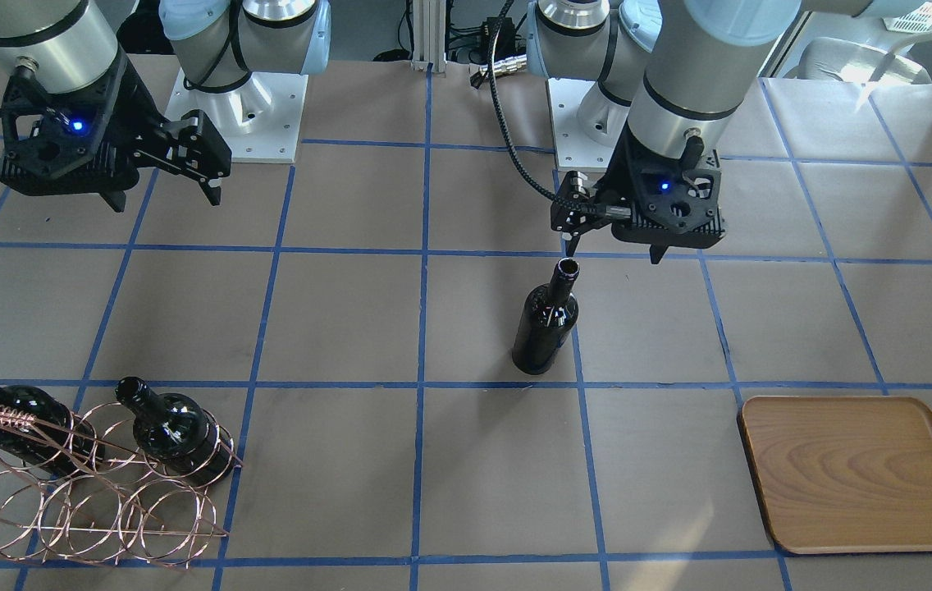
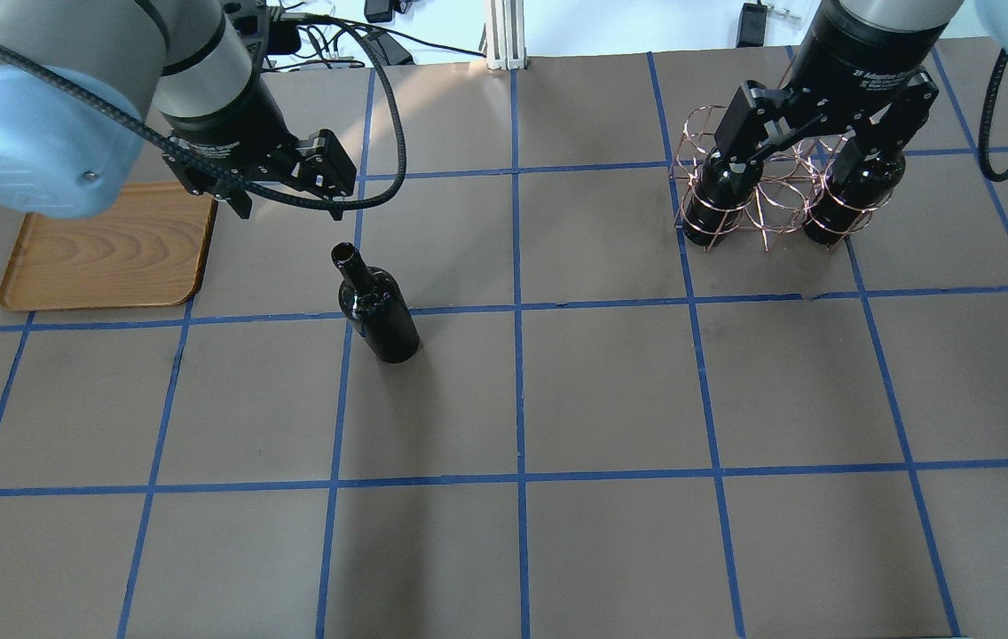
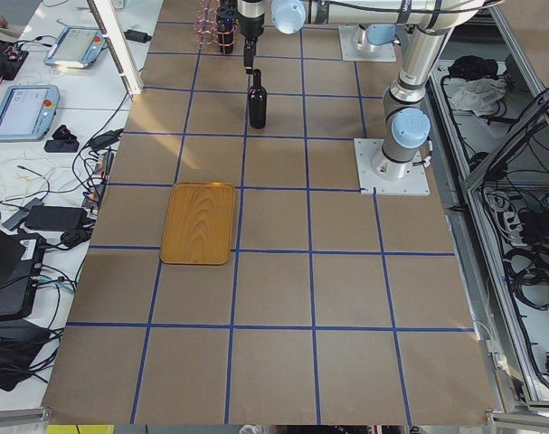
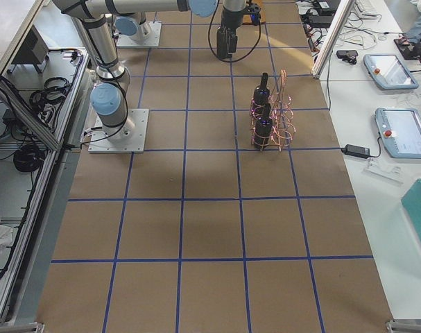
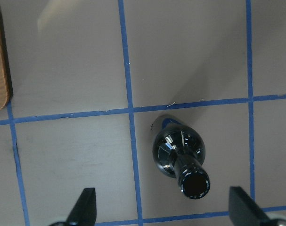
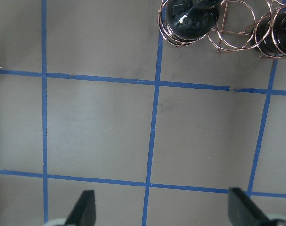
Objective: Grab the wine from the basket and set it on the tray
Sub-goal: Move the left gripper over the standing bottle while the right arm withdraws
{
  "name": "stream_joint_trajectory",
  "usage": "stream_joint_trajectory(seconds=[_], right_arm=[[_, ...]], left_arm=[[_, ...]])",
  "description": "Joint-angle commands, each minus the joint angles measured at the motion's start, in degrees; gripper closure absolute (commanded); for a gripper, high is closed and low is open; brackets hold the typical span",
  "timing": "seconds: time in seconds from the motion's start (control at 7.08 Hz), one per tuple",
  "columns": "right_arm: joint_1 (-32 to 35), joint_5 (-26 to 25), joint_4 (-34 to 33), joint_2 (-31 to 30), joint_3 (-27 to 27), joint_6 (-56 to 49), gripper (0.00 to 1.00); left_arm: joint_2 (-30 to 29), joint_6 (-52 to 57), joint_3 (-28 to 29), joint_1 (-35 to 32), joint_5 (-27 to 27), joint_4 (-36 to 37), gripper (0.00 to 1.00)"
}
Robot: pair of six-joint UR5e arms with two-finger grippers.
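One wine bottle is seen standing upright on the worktop, outside the wire basket, where two like bottles are held. Its long axis is vertical, the mouth facing up. The left gripper hangs just above it with jaws spread wide and empty. In the left wrist view the neck lies between the jaw tips, slightly off centre. The right gripper, also wide and empty, is well apart, so the left arm is judged nearer. The wooden tray lies on that arm's side.
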Motion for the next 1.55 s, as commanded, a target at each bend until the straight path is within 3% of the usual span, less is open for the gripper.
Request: stream_joint_trajectory(seconds=[0.0, 0.28, 0.42, 0.57, 0.71, 1.41], right_arm=[[-0.1, -0.4, -2.2, -1.1, 0.0, 1.9, 0.00], [0.8, -1.7, -3.4, -0.9, -0.8, 15.1, 0.00], [1.3, -1.7, -4.6, -0.7, -0.8, 15.1, 0.00], [1.4, -1.0, -5.3, -0.7, -0.4, 15.7, 0.00], [1.5, -1.0, -5.6, -0.7, -0.1, 15.9, 0.00], [2.9, -1.2, -5.9, -0.5, 0.0, 14.8, 0.00]], left_arm=[[-2.6, -3.0, -2.0, -2.5, 0.0, 4.2, 0.00], [-4.4, -2.7, -4.8, -2.6, 0.1, 8.7, 0.00], [-4.8, -1.4, -6.3, -2.6, 0.3, 10.1, 0.02], [-4.8, -0.9, -6.5, -2.5, 0.5, 10.2, 0.10], [-5.0, -0.8, -6.5, -2.5, 0.7, 10.2, 0.28], [-4.6, -1.0, -6.4, -2.4, 0.8, 7.2, 0.28]])
